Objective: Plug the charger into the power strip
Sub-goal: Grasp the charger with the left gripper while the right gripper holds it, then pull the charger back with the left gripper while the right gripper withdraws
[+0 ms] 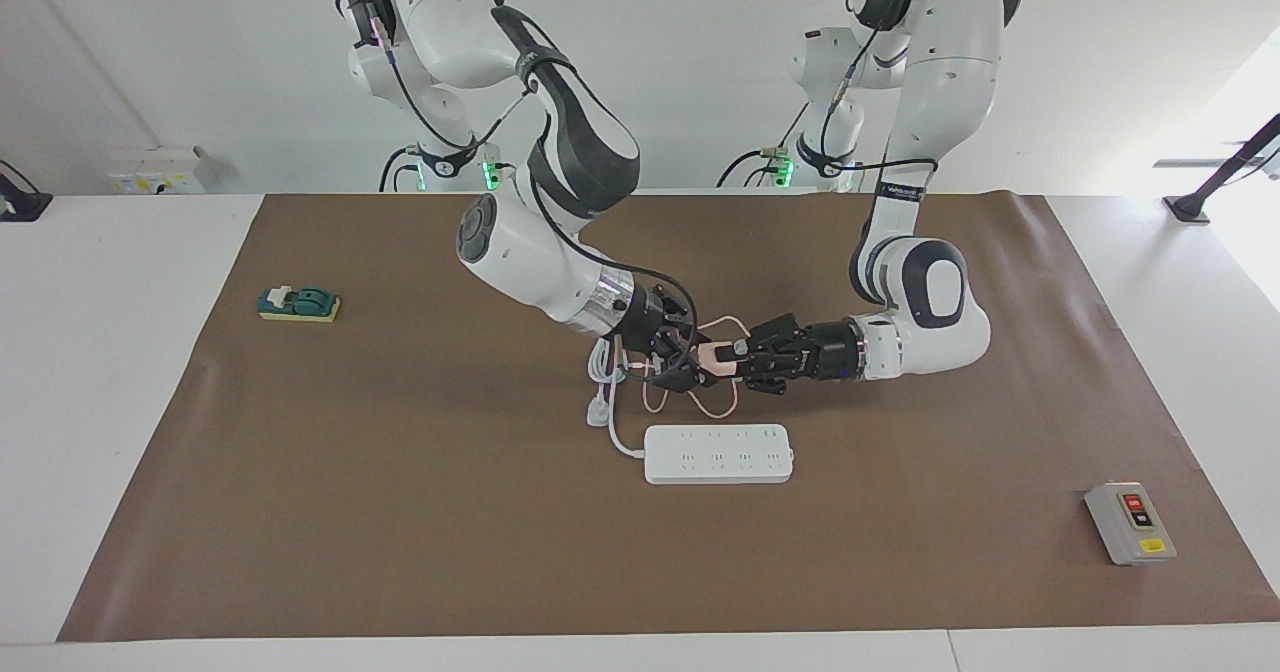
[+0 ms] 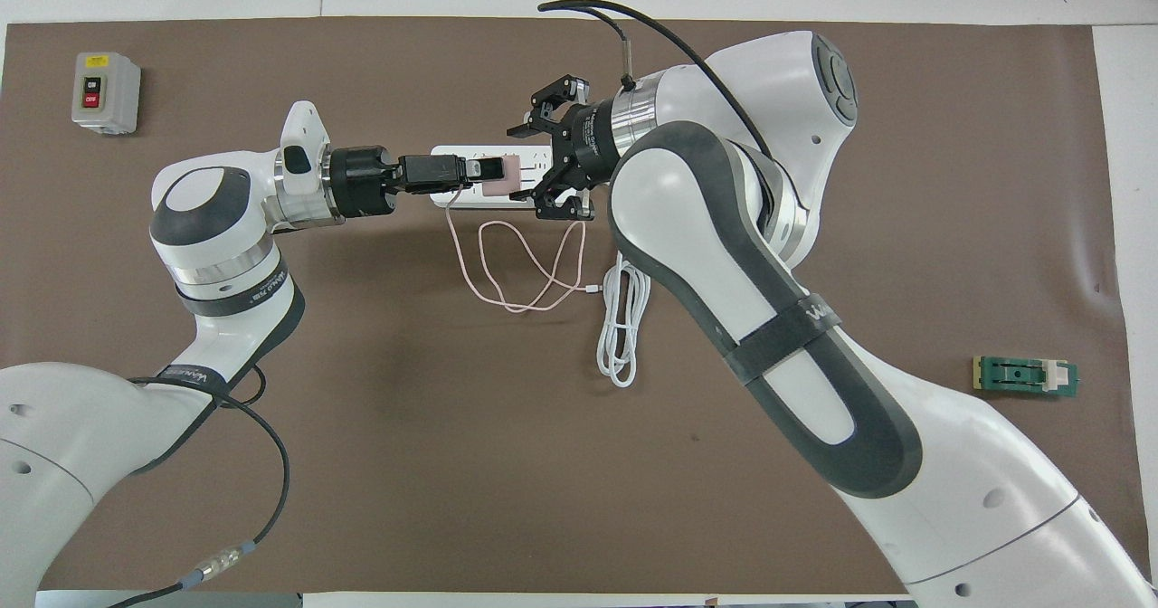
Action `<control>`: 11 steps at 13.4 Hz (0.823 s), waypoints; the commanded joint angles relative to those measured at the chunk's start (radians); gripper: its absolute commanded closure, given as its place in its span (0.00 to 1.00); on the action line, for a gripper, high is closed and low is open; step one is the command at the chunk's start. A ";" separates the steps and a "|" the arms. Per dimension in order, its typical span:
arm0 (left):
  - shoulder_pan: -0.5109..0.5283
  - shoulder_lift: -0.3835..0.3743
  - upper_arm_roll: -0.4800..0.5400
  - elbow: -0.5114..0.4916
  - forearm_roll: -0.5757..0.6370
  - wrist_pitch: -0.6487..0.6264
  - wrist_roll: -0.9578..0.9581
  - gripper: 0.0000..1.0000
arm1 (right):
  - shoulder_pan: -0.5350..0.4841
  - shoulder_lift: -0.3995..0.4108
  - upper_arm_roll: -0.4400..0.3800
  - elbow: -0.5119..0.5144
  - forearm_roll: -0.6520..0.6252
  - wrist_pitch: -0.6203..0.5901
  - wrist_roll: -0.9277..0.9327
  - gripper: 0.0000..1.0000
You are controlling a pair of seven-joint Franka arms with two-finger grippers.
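Reading across the facing view, a small green switch (image 1: pixel 299 304) lies at nine o'clock on the brown mat (image 1: pixel 400 532) that covers the desk (image 1: pixel 100 402), well apart from the work. Toward the centre the right gripper (image 1: pixel 688 364) hangs low over the coiled white cord (image 1: pixel 601 377); it is tight against the charger (image 1: pixel 716 356), but I cannot tell whether its jaws are closed on it or stand apart. The charger is off the desk, over the loops of its own pink cable (image 2: pixel 516 273), with the power strip (image 1: pixel 718 453) lying flat at six o'clock from it. The left gripper (image 1: pixel 742 354) meets it from three o'clock, jaws narrowed on the pink cube, so this looks like a handover or a re-grip between the two arms. The charger is probably light, hard and smooth-sided, easy to twist in a pinch, so the flat side faces are the place to hold, leaving the prongs free and pointing down. The cable is limp and will trail; it weighs little, though a loop could snag on the jaws or drape over the sockets. The strip is light too and may slide or tip under the push unless it is steadied. The white cord lies close to the path down. The grey box (image 1: pixel 1130 523) at four o'clock is clear of everything.
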 commanded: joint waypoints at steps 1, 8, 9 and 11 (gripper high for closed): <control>0.000 -0.061 0.047 0.005 0.127 0.031 -0.055 1.00 | -0.029 -0.001 0.000 0.022 0.021 -0.021 0.025 0.00; 0.005 -0.262 0.132 0.037 0.565 0.005 -0.504 1.00 | -0.252 -0.081 -0.003 0.020 -0.065 -0.174 0.019 0.00; 0.009 -0.285 0.138 0.054 0.645 -0.030 -0.581 1.00 | -0.284 -0.090 -0.003 0.020 -0.096 -0.199 0.013 0.00; 0.015 -0.302 0.147 0.118 0.792 -0.093 -0.716 1.00 | -0.332 -0.110 -0.003 0.020 -0.163 -0.236 -0.028 0.00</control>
